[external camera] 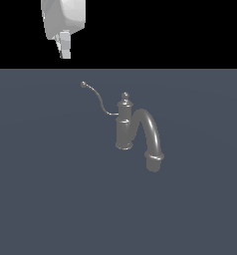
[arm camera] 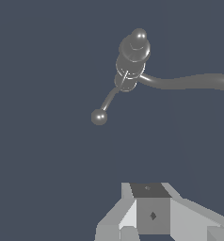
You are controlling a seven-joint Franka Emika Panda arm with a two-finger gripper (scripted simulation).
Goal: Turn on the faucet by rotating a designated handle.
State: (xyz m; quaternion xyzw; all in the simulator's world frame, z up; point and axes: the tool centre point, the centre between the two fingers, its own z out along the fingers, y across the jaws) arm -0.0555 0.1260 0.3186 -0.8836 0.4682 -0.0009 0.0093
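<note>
Grey metal faucet stands well below the fingers, its wiry handle nearest them, untouched; whether they are parted or closed is unclear.

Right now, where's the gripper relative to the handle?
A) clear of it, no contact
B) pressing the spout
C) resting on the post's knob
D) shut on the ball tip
A: in the exterior view the gripper hangs well above the handle, with open space between them, and the wrist view shows the faucet at a distance from the fingers.
</note>
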